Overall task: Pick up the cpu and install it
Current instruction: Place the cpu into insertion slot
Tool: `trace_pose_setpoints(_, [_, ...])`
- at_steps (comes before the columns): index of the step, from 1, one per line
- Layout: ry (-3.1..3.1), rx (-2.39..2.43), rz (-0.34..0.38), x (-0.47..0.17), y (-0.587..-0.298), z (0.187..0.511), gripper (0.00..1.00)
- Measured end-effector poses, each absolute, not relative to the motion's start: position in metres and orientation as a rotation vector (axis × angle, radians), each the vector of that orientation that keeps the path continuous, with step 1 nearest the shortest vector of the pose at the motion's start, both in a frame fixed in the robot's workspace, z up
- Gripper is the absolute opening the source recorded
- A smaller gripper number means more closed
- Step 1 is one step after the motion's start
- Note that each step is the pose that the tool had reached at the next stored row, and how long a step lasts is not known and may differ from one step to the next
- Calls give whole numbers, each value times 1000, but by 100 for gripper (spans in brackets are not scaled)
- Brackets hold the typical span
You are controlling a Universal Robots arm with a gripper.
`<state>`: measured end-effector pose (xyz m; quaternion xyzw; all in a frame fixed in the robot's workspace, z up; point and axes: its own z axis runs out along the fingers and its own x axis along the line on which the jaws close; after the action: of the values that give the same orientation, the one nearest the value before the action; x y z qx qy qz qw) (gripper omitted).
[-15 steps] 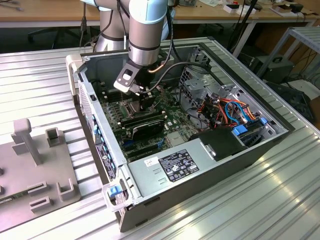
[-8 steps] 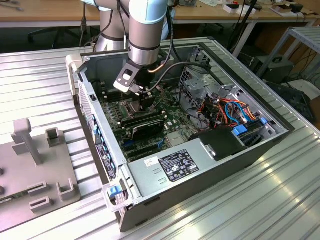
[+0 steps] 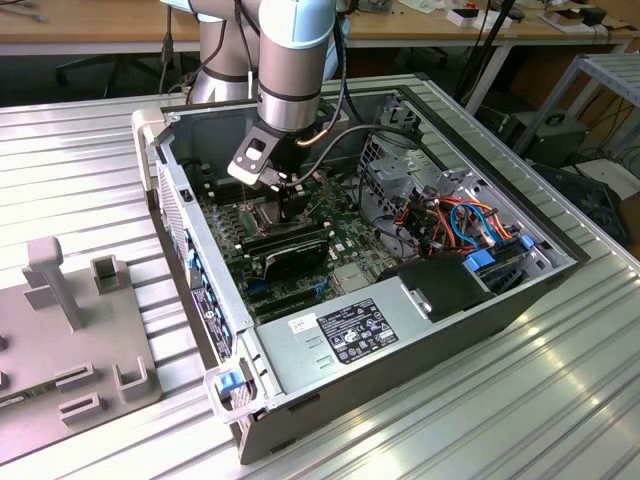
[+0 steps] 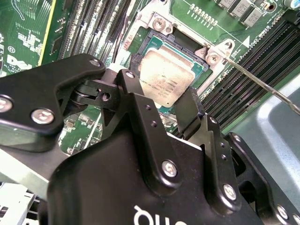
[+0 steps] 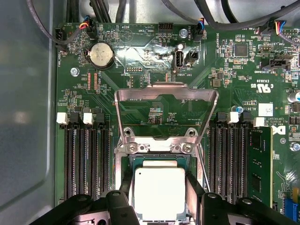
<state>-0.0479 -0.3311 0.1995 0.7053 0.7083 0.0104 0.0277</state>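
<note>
Two fingers [image 5: 127,182] of the gripper [image 5: 160,183] clamp the cpu [image 5: 159,196] between them, directly at the open socket [image 5: 154,162].

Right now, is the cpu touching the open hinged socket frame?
Apart. In the first wrist view the frame stands swung open, its hinge bar clear of the cpu.

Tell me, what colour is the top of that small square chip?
Pale silver-grey; the cpu shows best in the first wrist view.
</note>
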Motion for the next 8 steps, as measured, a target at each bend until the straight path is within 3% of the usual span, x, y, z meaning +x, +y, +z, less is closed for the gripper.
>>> trace_pose_setpoints(8, [2186, 2178, 32, -48, -331, 200, 54])
